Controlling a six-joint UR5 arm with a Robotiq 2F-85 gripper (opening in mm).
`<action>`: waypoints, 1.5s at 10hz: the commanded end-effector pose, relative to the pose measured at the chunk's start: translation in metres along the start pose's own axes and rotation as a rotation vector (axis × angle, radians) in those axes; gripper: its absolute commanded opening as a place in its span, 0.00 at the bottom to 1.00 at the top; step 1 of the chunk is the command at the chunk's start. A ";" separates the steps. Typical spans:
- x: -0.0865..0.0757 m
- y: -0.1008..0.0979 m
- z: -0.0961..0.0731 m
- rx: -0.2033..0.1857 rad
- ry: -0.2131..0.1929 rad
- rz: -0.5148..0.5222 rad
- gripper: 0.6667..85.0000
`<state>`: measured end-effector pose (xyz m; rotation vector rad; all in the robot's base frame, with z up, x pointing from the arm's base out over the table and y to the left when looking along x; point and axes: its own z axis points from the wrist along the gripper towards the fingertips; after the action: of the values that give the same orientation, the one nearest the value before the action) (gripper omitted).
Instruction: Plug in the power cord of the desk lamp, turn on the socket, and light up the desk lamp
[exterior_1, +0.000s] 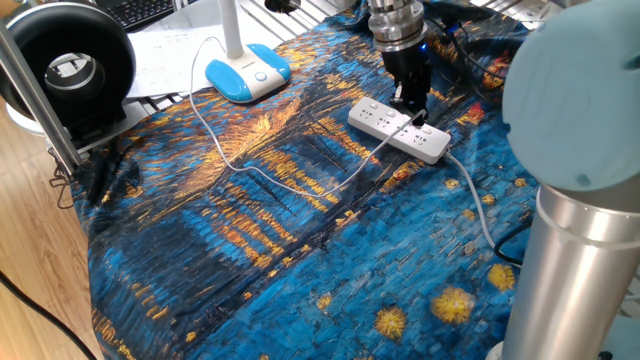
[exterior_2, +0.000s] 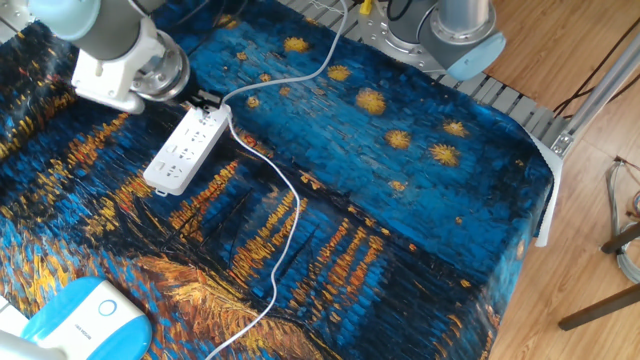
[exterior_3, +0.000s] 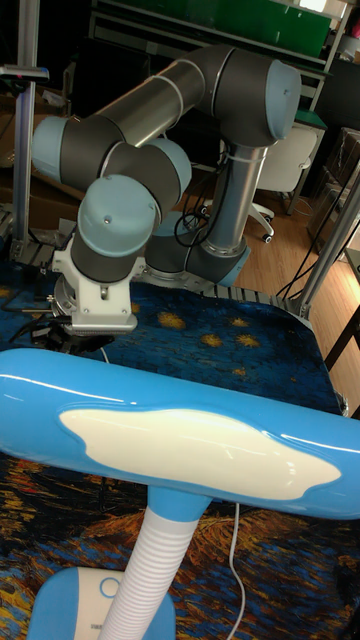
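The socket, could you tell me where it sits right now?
In one fixed view, the socket lies right of centre on the blue cloth, under the gripper.

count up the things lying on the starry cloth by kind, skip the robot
power strip: 1
thin white lamp cord: 1
thick white strip cable: 1
lamp base: 1
total: 4
The lamp base sits on the cloth, so it is counted.
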<state>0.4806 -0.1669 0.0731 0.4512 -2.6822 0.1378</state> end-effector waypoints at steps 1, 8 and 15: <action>-0.001 -0.015 0.002 0.058 0.040 -0.029 0.01; -0.001 0.011 0.019 -0.065 0.071 0.011 0.01; 0.005 0.005 0.020 -0.043 0.104 0.042 0.01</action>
<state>0.4679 -0.1684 0.0568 0.3783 -2.5916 0.1252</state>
